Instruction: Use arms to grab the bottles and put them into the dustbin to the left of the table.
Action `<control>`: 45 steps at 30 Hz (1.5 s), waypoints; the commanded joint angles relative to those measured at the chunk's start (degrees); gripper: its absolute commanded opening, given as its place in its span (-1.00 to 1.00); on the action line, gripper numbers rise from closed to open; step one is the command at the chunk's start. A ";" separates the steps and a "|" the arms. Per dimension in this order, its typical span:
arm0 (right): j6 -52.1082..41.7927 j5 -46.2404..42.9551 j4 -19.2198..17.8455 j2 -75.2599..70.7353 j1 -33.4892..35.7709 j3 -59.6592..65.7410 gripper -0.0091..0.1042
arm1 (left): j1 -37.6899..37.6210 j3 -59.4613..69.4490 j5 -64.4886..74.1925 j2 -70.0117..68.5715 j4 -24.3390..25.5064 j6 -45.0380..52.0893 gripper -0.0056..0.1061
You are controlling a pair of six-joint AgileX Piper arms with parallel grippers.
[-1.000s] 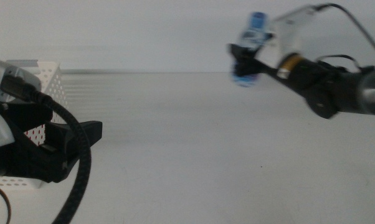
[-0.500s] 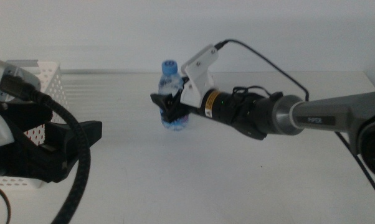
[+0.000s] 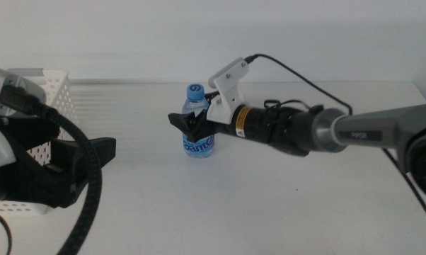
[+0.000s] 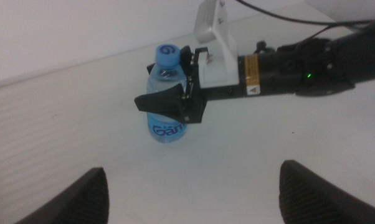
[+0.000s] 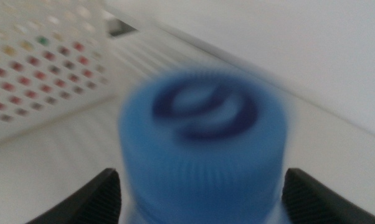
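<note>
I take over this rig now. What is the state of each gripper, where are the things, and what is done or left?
Right gripper: around the small water bottle, which stands upright on the table at mid-table; a firm hold cannot be confirmed.
Left gripper: open, waiting near the dustbin on the left side.
Done: nothing shows inside the dustbin from here.
Left: move the bottle to the dustbin. No other bottles are in view.

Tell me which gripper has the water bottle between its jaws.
The right gripper, reaching in from the right, is around the upright water bottle; the left gripper waits open near the dustbin.
</note>
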 commanded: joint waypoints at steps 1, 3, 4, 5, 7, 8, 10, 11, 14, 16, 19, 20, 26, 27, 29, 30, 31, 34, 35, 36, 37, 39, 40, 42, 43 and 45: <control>7.43 -4.83 -7.17 -6.51 -1.21 -2.10 0.53 | -0.42 -1.43 -4.25 -0.32 -0.98 -0.54 0.72; 14.76 -4.56 -13.99 -8.64 -1.90 -1.95 0.52 | -0.42 -1.43 -4.25 -0.32 -0.98 -0.54 0.72; 18.22 -4.58 -17.70 -9.91 -2.35 -1.64 0.51 | -0.42 -1.43 -4.25 -0.32 -0.98 -0.54 0.72; 21.25 -4.53 -20.78 -11.30 -2.81 -1.10 0.49 | -0.42 -1.43 -4.25 -0.32 -0.98 -0.54 0.72; 25.40 -3.76 -25.11 -14.27 -3.67 0.45 0.45 | -0.42 -1.43 -4.25 -0.32 -0.98 -0.54 0.72; 27.12 -3.18 -26.77 -16.02 -4.14 1.57 0.42 | -0.42 -1.43 -4.25 -0.32 -0.98 -0.54 0.72; 29.01 -2.97 -29.01 -19.56 -5.40 4.14 0.39 | -0.42 -1.43 -4.25 -0.32 -0.98 -0.54 0.72; 29.38 -2.90 -29.72 -21.69 -6.12 5.84 0.38 | -0.42 -1.43 -4.25 -0.32 -0.98 -0.54 0.72; 29.39 -2.70 -30.36 -29.13 -7.93 11.19 0.38 | -0.42 -1.43 -4.25 -0.32 -0.98 -0.54 0.72; 29.44 -2.42 -30.37 -34.26 -9.13 15.04 0.38 | -0.42 -1.43 -4.25 -0.32 -0.98 -0.54 0.72; 31.48 -0.59 -31.67 -42.35 -10.74 19.35 0.38 | -0.42 -1.43 -4.25 -0.32 -0.98 -0.54 0.72; 32.94 0.34 -32.86 -45.16 -10.74 20.54 0.38 | -0.42 -1.43 -4.25 -0.32 -0.98 -0.54 0.72; 44.00 2.19 -42.97 -57.40 -10.81 25.99 0.38 | -0.42 -1.43 -4.25 -0.32 -0.98 -0.54 0.72; 45.65 2.20 -44.23 -58.67 -11.21 26.96 0.37 | -0.42 -1.43 -4.25 -0.32 -0.98 -0.54 0.72; 46.08 2.60 -39.73 -62.03 -12.04 30.75 0.36 | -0.42 -1.43 -4.25 -0.32 -1.04 -0.54 0.72; 44.24 3.11 -35.97 -63.62 -12.19 32.69 0.36 | -0.42 -1.43 -4.25 -0.32 -1.04 -0.54 0.72; 40.15 4.26 -30.86 -65.72 -12.27 35.28 0.36 | -0.42 -1.43 -4.25 -0.32 -1.04 -0.54 0.72; 21.79 9.71 -17.10 -71.89 -12.22 42.90 0.36 | -0.42 -1.43 -4.25 -0.32 -0.99 -0.54 0.72; 16.09 11.69 -11.60 -73.83 -12.13 45.23 0.36 | -0.42 -1.43 -4.25 -0.32 -0.99 -0.54 0.72; 11.99 13.30 -6.04 -75.29 -11.86 46.97 0.36 | -0.42 -1.43 -4.25 -0.32 -0.99 -0.54 0.72; 7.13 15.14 -0.53 -77.12 -11.41 48.90 0.36 | -0.42 -1.43 -4.25 -0.32 -0.99 -0.54 0.72; -1.04 17.97 8.81 -79.94 -10.14 51.94 0.36 | -0.42 -1.43 -4.25 -0.32 -0.99 -0.54 0.72; -5.55 19.43 13.87 -81.32 -9.31 53.34 0.36 | -0.42 -1.43 -4.25 -0.32 -0.99 -0.54 0.72; -14.90 22.42 22.81 -83.80 -7.62 55.33 0.36 | -0.42 -1.43 -4.25 -0.32 -0.99 -0.54 0.72; -19.61 23.72 27.71 -84.88 -6.63 56.13 0.36 | -0.42 -1.43 -4.25 -0.32 -0.99 -0.54 0.72; -27.55 25.79 35.11 -86.60 -5.18 57.18 0.36 | -0.42 -1.43 -4.25 -0.32 -0.99 -0.54 0.72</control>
